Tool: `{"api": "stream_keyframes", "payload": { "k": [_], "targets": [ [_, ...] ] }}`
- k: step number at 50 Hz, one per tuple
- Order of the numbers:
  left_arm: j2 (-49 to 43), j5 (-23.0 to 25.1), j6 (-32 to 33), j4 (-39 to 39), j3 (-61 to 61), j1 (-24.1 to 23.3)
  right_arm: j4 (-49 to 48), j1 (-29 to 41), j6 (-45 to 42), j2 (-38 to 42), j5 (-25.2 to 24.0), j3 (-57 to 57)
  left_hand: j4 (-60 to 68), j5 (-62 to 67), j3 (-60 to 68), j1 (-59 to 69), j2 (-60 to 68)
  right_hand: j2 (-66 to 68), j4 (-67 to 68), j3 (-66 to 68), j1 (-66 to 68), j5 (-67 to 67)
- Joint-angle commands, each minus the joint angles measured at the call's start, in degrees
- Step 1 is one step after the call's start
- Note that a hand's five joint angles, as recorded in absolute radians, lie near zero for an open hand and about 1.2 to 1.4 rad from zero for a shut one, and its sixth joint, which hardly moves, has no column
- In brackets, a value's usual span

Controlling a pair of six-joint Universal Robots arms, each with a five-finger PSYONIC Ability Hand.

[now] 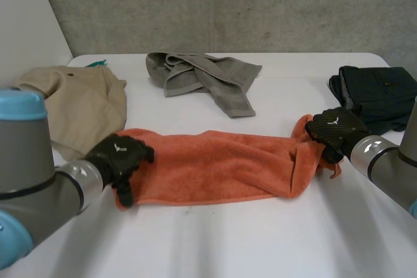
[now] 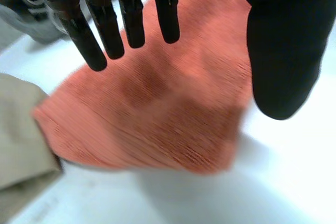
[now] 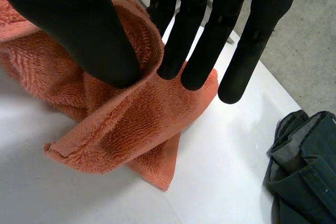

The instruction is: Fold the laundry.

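orange towel [image 1: 215, 164] stretches crosswise between left hand [image 1: 120, 154] and right hand [image 1: 335, 131].

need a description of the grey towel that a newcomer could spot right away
On the white table, look to the far edge by the concrete wall, about midway. The grey towel lies crumpled there, behind the orange towel. It alone is grey: the tan garment lies to its left, the dark garment to its right.

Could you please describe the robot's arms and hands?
The left arm and right arm are grey cylinders with light-blue caps and silvery wrist cuffs. The left hand and right hand are black, each with a small white mark on its back.
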Motion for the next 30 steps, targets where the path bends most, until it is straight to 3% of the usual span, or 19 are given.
{"api": "stream_keyframes", "payload": {
  "k": [1, 10, 15, 17, 19, 20, 26, 30],
  "targets": [
    [-1.7, 0.3, 0.5, 1.0, -4.3, -0.1, 0.0, -0.1, 1.0, 0.0, 0.1, -0.3, 10.6, 10.8, 10.1, 9.5, 10.2, 12.5, 11.6, 12.1, 14.6, 12.8],
    [-7.1, -0.4, 4.1, 12.0, -4.9, 0.3, 0.2, 0.0, 1.6, -0.1, 0.1, -0.3, 19.0, 19.2, 18.5, 17.9, 18.6, 12.5, 11.6, 12.1, 14.6, 12.8],
    [-9.2, -1.2, 5.6, 14.4, -4.6, -0.3, 0.4, -0.1, 1.6, -0.1, 0.0, -0.1, 22.5, 22.7, 22.0, 21.5, 22.1, 12.5, 11.6, 12.1, 14.6, 12.8],
    [-9.9, -1.4, 6.1, 14.8, -4.3, -0.5, 0.4, -0.1, 1.6, -0.1, 0.0, -0.1, 31.0, 31.3, 30.5, 30.0, 30.7, 12.5, 11.6, 12.1, 14.6, 12.8],
    [-10.2, -1.9, 7.0, 15.6, -3.7, -0.5, 0.4, -0.2, 1.6, -0.2, 0.0, 0.0, 54.2, 54.4, 53.7, 53.2, 53.8, 12.5, 11.6, 12.1, 14.6, 12.8],
    [-10.1, -2.3, 7.0, 16.1, -3.5, -0.3, 0.4, -0.2, 1.6, -0.3, 0.0, 0.0, 57.8, 58.0, 57.3, 56.7, 57.4, 12.5, 11.6, 12.1, 14.6, 12.8],
    [-6.0, -7.6, 6.7, 18.6, -2.4, 1.3, 1.1, -0.2, 1.3, -1.9, 0.1, 0.2, 57.8, 58.0, 57.3, 56.8, 57.5, 12.5, 11.6, 12.1, 14.6, 12.8],
    [-1.2, -7.7, 5.9, 18.5, -1.9, 1.7, 2.9, -0.4, 1.3, -4.3, 0.0, 0.2, 57.8, 58.0, 57.3, 56.8, 57.5, 12.5, 11.6, 12.1, 14.6, 12.8]
  ]
}}
